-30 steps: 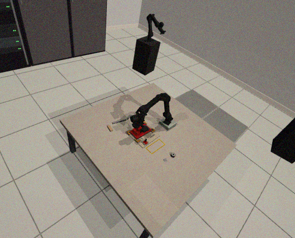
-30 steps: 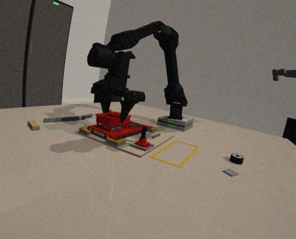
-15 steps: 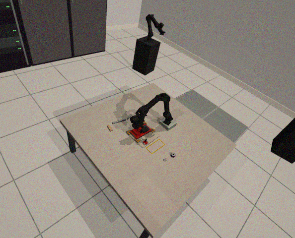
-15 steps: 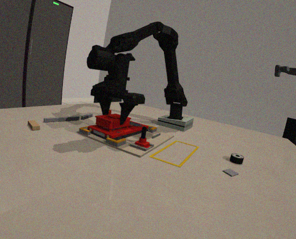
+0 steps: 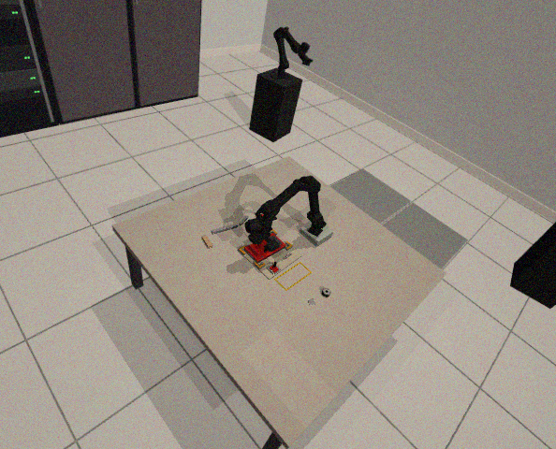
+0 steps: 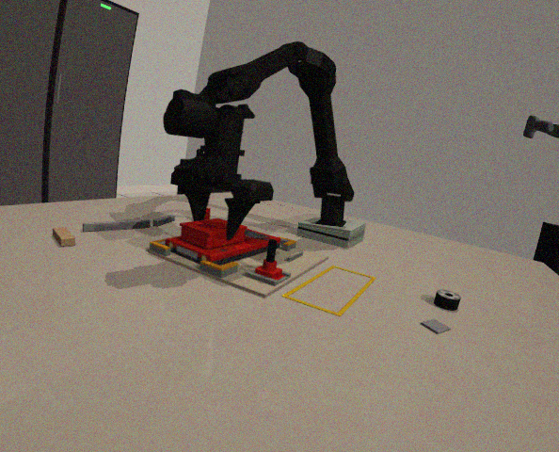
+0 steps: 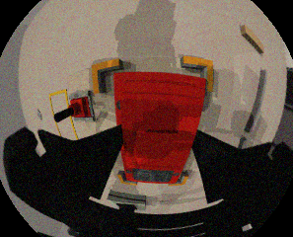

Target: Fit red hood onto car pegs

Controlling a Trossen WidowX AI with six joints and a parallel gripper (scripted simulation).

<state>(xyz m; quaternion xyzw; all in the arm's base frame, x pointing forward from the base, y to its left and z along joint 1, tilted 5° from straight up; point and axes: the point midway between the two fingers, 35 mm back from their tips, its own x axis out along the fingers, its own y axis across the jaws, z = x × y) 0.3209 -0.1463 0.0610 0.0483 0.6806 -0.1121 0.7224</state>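
The red hood [image 6: 204,232] [image 5: 260,250] [image 7: 160,118] sits low on the car chassis [image 6: 250,247] in the jig [image 6: 221,266] with orange corner blocks. My gripper [image 6: 217,228] [image 5: 262,239] reaches straight down and is shut on the hood, one finger on each side of its raised roof. In the wrist view the hood fills the middle and covers the engine and the pegs. I cannot tell whether the hood lies fully flat on the deck.
A red clamp with a black lever [image 6: 270,265] [image 7: 77,107] stands on the jig's base plate. A yellow outlined rectangle [image 6: 301,298] lies to the right. A wooden block [image 6: 63,236], a grey bar [image 6: 124,224], a black ring [image 6: 447,298] and a small grey plate [image 6: 435,325] lie about.
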